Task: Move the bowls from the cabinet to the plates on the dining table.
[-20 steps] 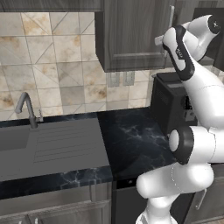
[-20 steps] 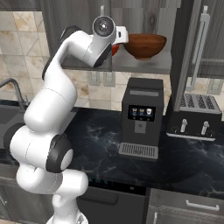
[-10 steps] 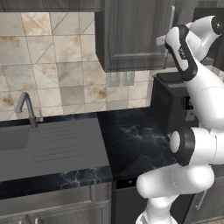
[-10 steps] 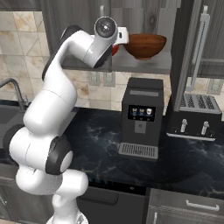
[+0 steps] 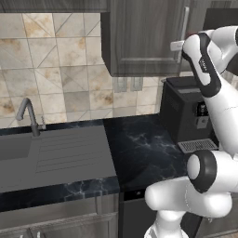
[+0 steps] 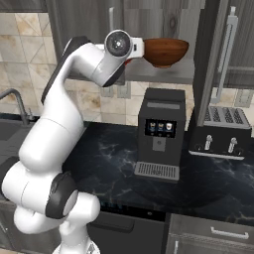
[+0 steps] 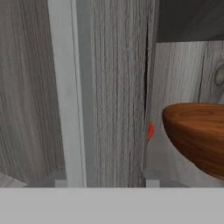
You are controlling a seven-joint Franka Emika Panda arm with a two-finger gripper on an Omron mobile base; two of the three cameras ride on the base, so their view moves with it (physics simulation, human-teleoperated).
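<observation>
Overhead, the cabinet (image 6: 163,20) shelf carries the brown bowl (image 6: 165,51); at nine o'clock of it the hand is outside by the door's handle, jaws' state unclear, probably lining up a grasp.

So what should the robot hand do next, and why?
Probably close the gripper on the long silver bar handle of the dark wood-grain cabinet door: its tips stand open near it, and the glossy red bowl peeks from behind that door.
</observation>
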